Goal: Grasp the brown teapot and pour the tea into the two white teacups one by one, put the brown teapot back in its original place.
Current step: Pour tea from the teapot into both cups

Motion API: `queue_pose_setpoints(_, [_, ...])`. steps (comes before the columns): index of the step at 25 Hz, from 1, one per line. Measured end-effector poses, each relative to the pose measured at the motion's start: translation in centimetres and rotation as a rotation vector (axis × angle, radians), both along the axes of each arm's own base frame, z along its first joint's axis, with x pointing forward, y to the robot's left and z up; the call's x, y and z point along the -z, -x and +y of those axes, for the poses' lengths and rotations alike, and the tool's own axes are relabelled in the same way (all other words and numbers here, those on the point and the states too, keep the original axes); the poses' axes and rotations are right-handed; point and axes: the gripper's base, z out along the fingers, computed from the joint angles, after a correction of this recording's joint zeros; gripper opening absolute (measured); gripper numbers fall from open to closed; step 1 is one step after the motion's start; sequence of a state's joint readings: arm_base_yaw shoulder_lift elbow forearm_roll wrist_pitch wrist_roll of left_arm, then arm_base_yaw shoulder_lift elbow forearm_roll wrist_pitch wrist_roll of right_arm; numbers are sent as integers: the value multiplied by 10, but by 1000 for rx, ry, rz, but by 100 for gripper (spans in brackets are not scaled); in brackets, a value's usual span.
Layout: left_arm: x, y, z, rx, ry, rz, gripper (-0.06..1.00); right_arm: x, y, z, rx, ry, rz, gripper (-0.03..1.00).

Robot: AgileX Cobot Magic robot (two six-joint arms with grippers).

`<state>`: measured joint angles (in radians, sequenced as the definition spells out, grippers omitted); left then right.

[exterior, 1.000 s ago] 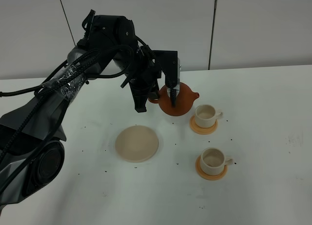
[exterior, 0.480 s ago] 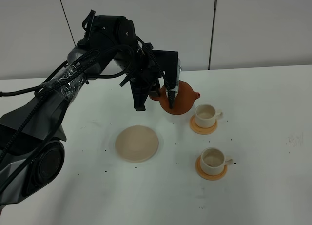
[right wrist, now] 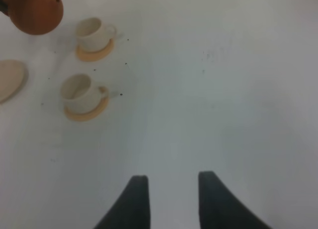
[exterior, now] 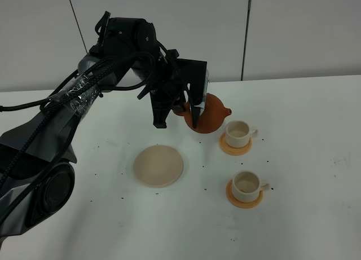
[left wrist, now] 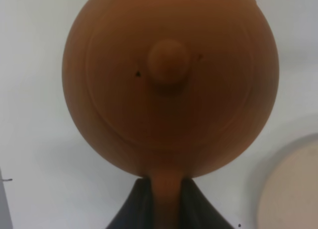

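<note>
left tool clamps brown teapot | right tool spread | lid knob: left-wrist only

You're looking at a robot lab or test room, not a home. A bare, dark-speckled white table fills the high view, and plain pale wall panels with dark seams stand at 12 o'clock. A black arm with a taped cable bundle reaches in from 9 o'clock. The only homely props are a teapot, two cups on coasters and a trivet, staged mid-table.
</note>
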<state>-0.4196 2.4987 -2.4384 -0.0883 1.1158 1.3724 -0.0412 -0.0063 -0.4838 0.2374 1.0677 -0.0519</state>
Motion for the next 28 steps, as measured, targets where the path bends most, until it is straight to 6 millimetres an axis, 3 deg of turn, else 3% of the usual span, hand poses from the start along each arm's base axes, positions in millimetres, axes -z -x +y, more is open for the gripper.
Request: queue_pose_setpoints(28, [0,-2,4,-60,-29,-14,17,0,0,0,0,0,0,24])
